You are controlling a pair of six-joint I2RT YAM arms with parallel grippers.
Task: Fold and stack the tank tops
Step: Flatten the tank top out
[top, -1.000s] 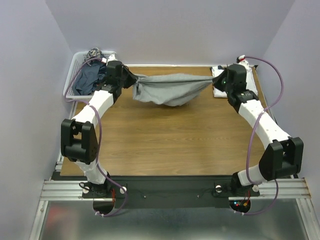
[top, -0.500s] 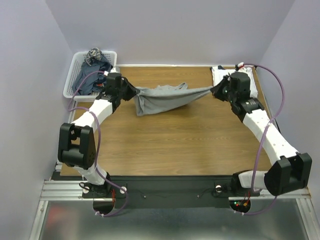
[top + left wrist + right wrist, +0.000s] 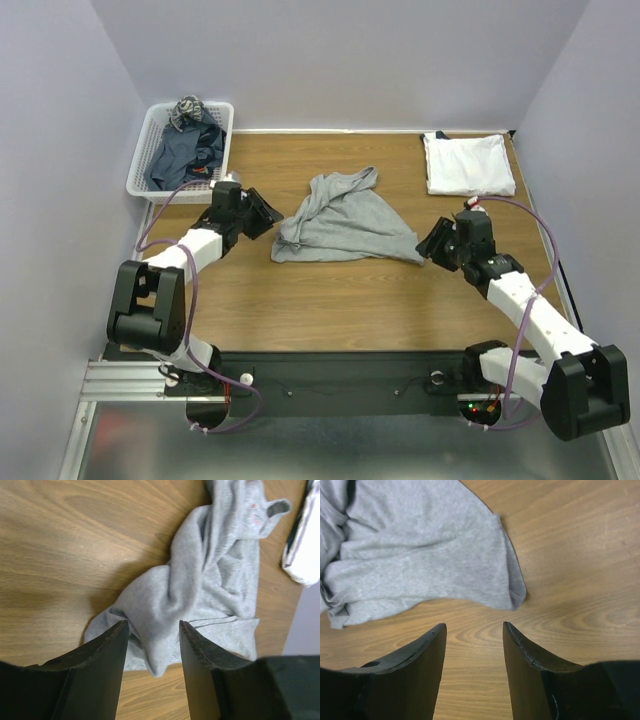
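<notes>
A light grey tank top (image 3: pixel 343 222) lies loosely spread and wrinkled on the wooden table (image 3: pixel 330 300), near the middle. My left gripper (image 3: pixel 270 215) stands open just left of its hem; in the left wrist view the grey tank top (image 3: pixel 200 590) lies between and beyond the open fingers (image 3: pixel 107 650), not pinched. My right gripper (image 3: pixel 432 240) is open at the cloth's right corner; in the right wrist view the grey cloth (image 3: pixel 420 555) lies ahead of the fingers, apart from them. A folded white tank top (image 3: pixel 467 162) rests at the back right. Dark blue-grey tank tops (image 3: pixel 183 152) fill the basket.
The white lattice basket (image 3: pixel 140 185) stands at the back left corner, just behind my left arm. Purple walls close in the table on three sides. A corner of the white folded top (image 3: pixel 305 555) shows at the right edge of the left wrist view.
Both grippers held the grey tank top stretched in the air between them; now both have opened and drawn back toward me, and the top lies dropped on the table.
</notes>
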